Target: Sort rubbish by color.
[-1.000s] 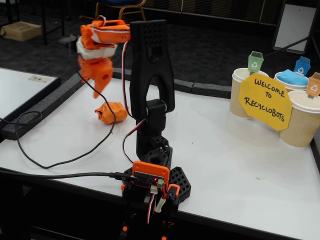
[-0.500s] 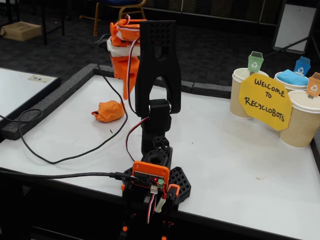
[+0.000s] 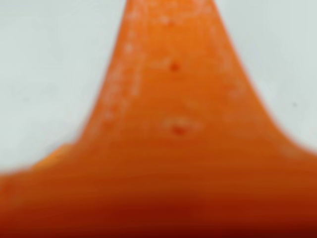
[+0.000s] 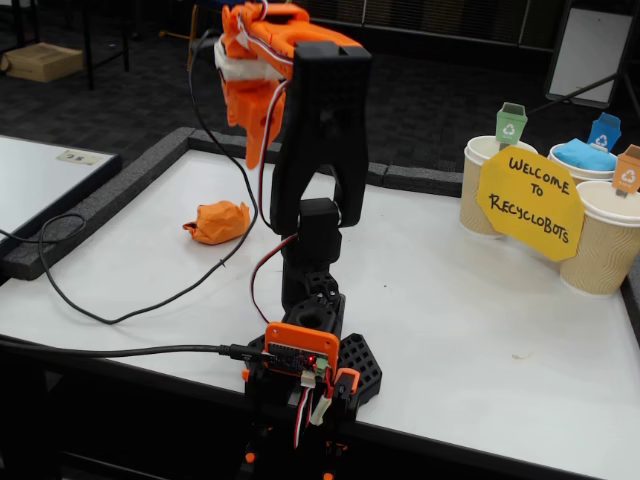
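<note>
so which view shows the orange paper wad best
The fixed view. There the orange paper wad lies in full sight on the white table, left of the arm's base, with the end effector raised well above it. The wrist view shows only a blurred orange shape against a pale surface, most likely part of the end effector, not the wad.

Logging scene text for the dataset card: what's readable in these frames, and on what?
"WELCOME TO RECYCLOBOTS": handwritten on the yellow sign in front of the paper cups.
Recycling symbols, no words: green tag, blue tag, orange tag.
Wrist view: blurred, no text.
</note>
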`<state>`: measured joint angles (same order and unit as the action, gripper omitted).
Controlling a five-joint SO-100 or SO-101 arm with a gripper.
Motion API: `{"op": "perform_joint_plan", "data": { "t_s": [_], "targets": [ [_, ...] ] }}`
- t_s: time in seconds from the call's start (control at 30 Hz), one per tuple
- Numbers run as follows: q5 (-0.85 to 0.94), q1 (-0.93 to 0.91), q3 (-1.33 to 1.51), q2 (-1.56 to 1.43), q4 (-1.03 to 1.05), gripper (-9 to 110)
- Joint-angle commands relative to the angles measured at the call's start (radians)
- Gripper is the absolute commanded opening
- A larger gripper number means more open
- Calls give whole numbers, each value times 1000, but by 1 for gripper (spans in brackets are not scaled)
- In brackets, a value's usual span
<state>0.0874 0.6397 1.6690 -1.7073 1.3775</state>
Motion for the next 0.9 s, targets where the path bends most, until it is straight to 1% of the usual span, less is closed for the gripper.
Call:
{"op": "perform_joint_plan", "data": {
  "t_s": [0.0,0.23,0.57,0.87],
  "targets": [
    [8,15,0,-244,46,30],
    [8,15,138,-337,98,30],
    [8,23,387,-383,-34,29],
    [8,80,431,-379,-110,31]
  ]
}}
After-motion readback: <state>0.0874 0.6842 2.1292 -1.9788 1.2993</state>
